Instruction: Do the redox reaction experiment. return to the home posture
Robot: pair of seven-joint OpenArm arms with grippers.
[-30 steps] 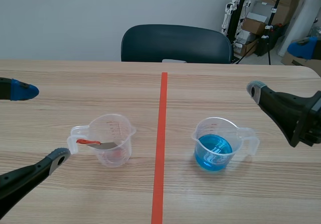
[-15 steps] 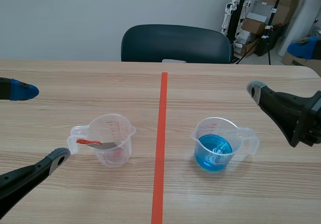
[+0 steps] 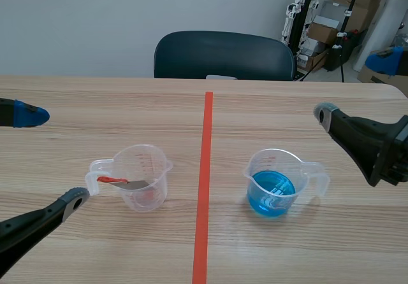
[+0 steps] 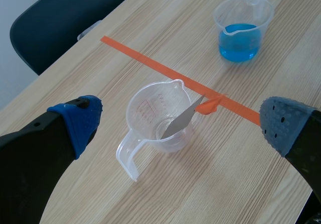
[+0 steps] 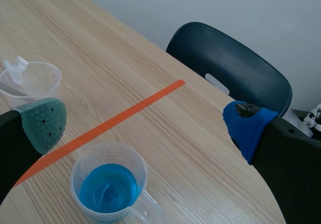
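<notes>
Wood-grain counter (image 3: 287, 106) is stretching toward a dark chair (image 3: 223, 55) standing at 12 o'clock behind it, with an orange-red tape line (image 3: 205, 169) running down the middle. 2 measuring cups are sitting upright on it, well apart. The cup with blue liquid (image 3: 275, 183) is resting at 3 o'clock from the tape, its handle pointing toward 3 o'clock. The clear cup (image 3: 143, 177) is resting at 9 o'clock from the tape, its handle pointing toward 9 o'clock. A spatula (image 3: 124, 182) is leaning inside the clear cup, its red end poking over the rim.

The left gripper (image 3: 53, 156) is hanging at 9 o'clock from the clear cup, fingers spread wide with nothing between them. The right gripper (image 5: 145, 125) is hovering at 3 o'clock from the cup with blue liquid, likewise gaping wide and holding nothing.

Against 0.5 s and 1 s ago, nothing is shifting: both arms, both cups and the spatula are keeping the same places.
</notes>
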